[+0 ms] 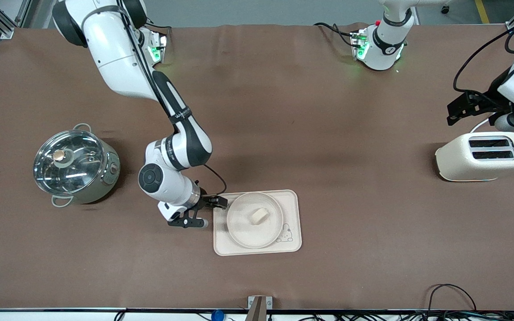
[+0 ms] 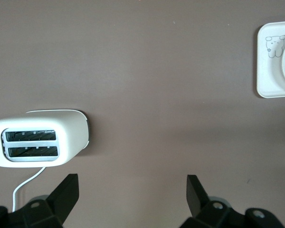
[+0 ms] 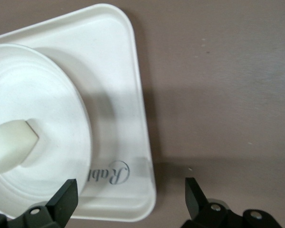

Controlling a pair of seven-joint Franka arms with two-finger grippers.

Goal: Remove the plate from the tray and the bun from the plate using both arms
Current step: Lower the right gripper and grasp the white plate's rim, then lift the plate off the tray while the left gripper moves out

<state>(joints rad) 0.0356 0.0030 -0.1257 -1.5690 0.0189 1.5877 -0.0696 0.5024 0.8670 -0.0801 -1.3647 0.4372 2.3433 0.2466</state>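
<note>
Pot (image 1: 75, 166) with glass lid sits on table (image 1: 283, 111) toward right arm's end. Next, my right pincer (image 1: 209, 212), wide open, holding nothing, low just beside tray (image 1: 292, 209) edge. Plate (image 1: 239, 232) lies on tray, bun (image 1: 259, 216) on plate middle. Toaster (image 1: 482, 156) stands toward left arm's end. My left pincer (image 2: 133, 190) waits above table near toaster, wide open, holding nothing.
</note>
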